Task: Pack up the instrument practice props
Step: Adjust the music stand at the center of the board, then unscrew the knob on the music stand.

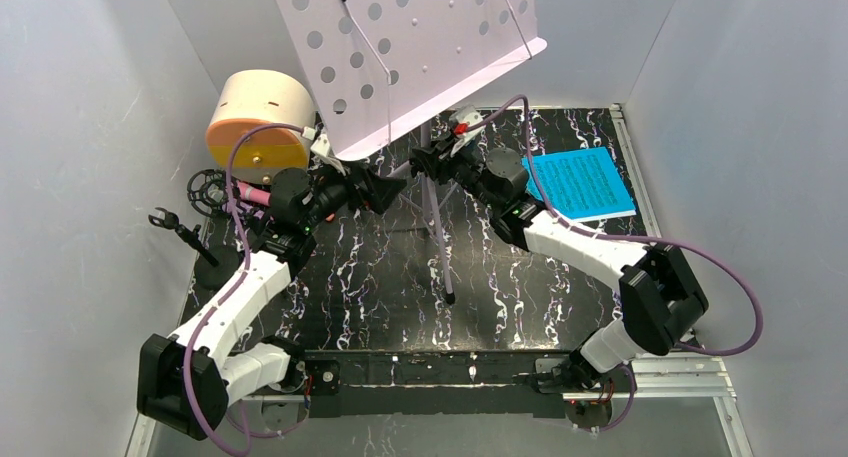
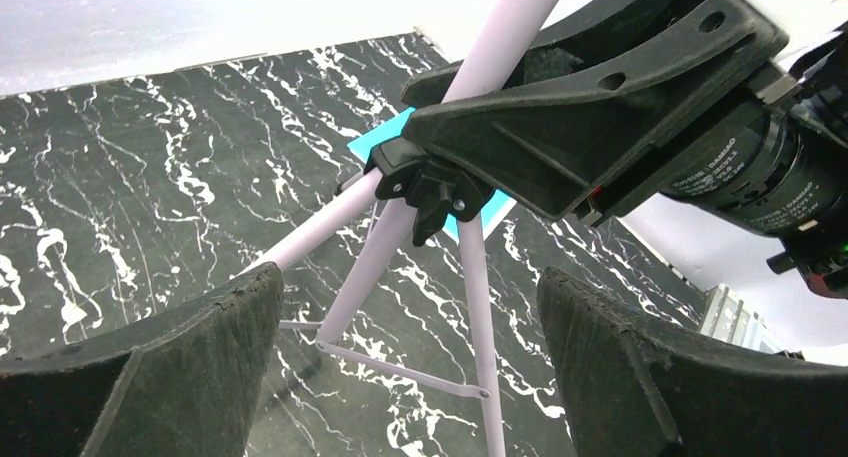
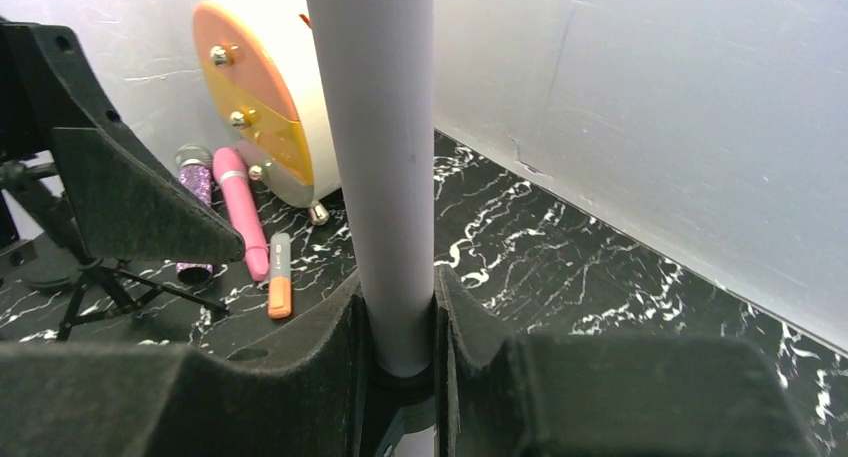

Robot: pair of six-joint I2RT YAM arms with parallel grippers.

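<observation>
The lilac perforated music stand stands at the back middle on its tripod legs. My right gripper is shut on the stand's pole, just above the black leg hub. My left gripper is wide open just left of the pole, and the stand's legs show between its fingers. The blue and white sheet music lies flat at the back right. At the back left lie the pink microphone, the purple mic, its black ring mount and the small tripod.
A round cream and orange case stands upright in the back left corner. An orange highlighter lies near the microphones. White walls close in the table on three sides.
</observation>
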